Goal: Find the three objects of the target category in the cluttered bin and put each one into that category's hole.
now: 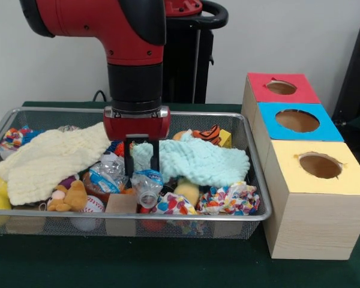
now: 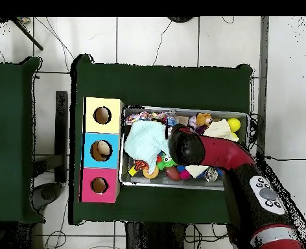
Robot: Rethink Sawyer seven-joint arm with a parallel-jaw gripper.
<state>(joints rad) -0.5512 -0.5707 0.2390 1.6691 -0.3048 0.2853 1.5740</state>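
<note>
My claw (image 1: 141, 157) hangs low inside the bin (image 1: 259, 180) on the green counter (image 1: 168, 264), fingers apart astride a clear plastic bottle.

A glossy red, rounded robot arm (image 1: 108, 24) with a black cylindrical wrist collar, a red rectangular gripper housing (image 1: 136, 124) with two thin black fingers (image 1: 129, 159), and a grey oval button panel (image 2: 264, 192) on its upper link
</note>
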